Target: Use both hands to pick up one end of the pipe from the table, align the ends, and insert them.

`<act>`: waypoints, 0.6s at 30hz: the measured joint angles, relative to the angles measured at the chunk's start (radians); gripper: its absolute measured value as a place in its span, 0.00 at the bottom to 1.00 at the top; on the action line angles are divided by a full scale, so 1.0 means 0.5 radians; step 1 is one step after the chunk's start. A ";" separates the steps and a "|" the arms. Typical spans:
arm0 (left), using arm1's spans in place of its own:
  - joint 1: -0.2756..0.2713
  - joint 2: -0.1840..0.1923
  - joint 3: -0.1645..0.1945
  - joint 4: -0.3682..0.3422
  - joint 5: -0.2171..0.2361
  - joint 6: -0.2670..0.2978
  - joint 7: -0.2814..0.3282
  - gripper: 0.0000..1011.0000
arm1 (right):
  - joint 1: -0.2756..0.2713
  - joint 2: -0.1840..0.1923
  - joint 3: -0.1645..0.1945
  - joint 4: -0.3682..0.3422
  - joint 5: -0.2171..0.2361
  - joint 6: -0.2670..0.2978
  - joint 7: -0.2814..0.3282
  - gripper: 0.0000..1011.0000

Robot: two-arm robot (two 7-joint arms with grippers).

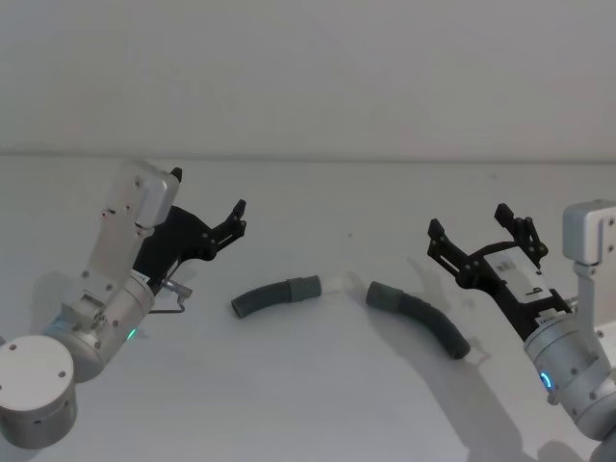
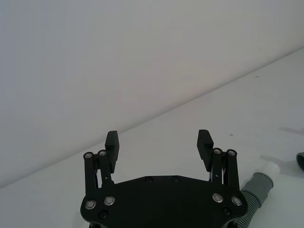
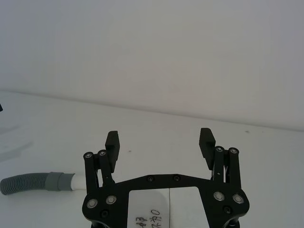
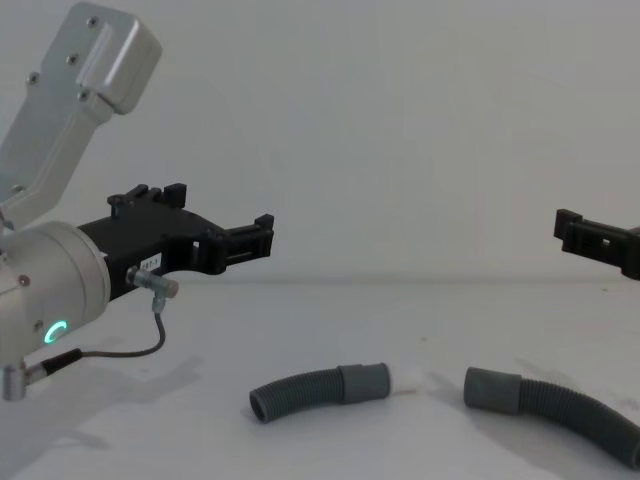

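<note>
Wall (image 1: 308, 67): plain, matte, pale grey-white, spans the whole background. Seam (image 1: 308, 155) along wall foot: thin straight line, full width. It's level in head and chest views, steeply slanted in left wrist view, slightly slanted in right wrist view.

Dark speck (image 1: 489, 175): tiny, just out from wall foot, toward the right. Second speck (image 1: 349, 234): tiny, dark, farther out from wall than the first, nearer the middle.

Small dot (image 3: 246, 131): dark, just out from wall foot in right wrist view. Another dot (image 2: 257, 76): same spot relative to wall foot in left wrist view. Cannot tell if either matches the head-view specks.
</note>
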 joint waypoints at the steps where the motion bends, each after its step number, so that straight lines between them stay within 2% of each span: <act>1: 0.000 0.000 0.000 0.000 0.000 0.000 0.000 0.99 | 0.000 0.000 0.000 0.000 0.000 0.000 0.000 0.99; 18: 0.000 0.000 0.000 0.000 0.000 0.000 0.000 0.99 | 0.000 0.000 0.000 0.000 0.000 0.000 0.000 0.99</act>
